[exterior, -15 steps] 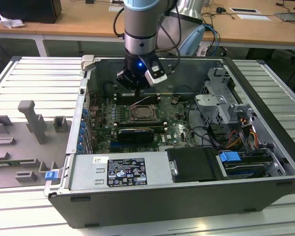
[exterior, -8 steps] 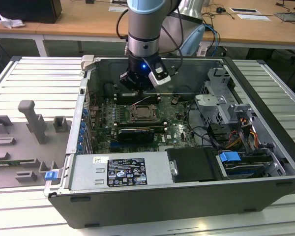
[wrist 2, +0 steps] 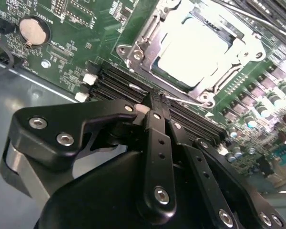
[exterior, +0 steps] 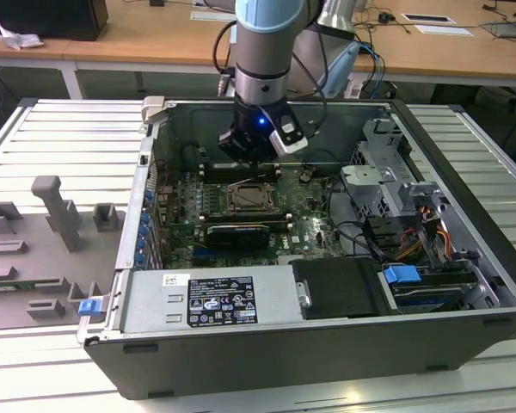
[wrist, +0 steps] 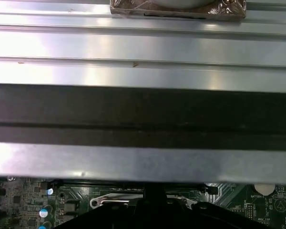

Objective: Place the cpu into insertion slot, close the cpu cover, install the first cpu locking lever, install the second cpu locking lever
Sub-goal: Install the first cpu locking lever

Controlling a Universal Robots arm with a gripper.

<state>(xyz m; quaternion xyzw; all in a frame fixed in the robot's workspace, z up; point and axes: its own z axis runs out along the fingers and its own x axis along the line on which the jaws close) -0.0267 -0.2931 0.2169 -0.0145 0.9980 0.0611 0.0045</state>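
Observer: Gripper (exterior: 251, 153) above open computer case (exterior: 327, 361), exterior view. Insertion slot (exterior: 253, 198) at its 6 o'clock, near.

Recorder: Fingers?

Observer: Closed together, nothing between them. Second wrist view has the fingertips (wrist 2: 155, 98) low over the green board (wrist 2: 76, 52).

Recorder: Cpu?

Observer: Cpu (wrist 2: 190, 52) seated flat in the slot, pale top showing through the cut-out. Cpu cover (wrist 2: 145, 40) down, framing it.

Recorder: Levers?

Observer: One thin wire lever (wrist 2: 183, 101) slants away from the socket edge nearest the fingertips, tip right at it. Contact unclear. Latched or not, cannot tell.

Recorder: Surroundings?

Observer: Memory slots (wrist 2: 117, 83) run under the fingers. Coin battery (wrist 2: 33, 29) well apart from the socket. Exterior view: grey fixture tray (exterior: 52, 224) at the case's 9 o'clock.
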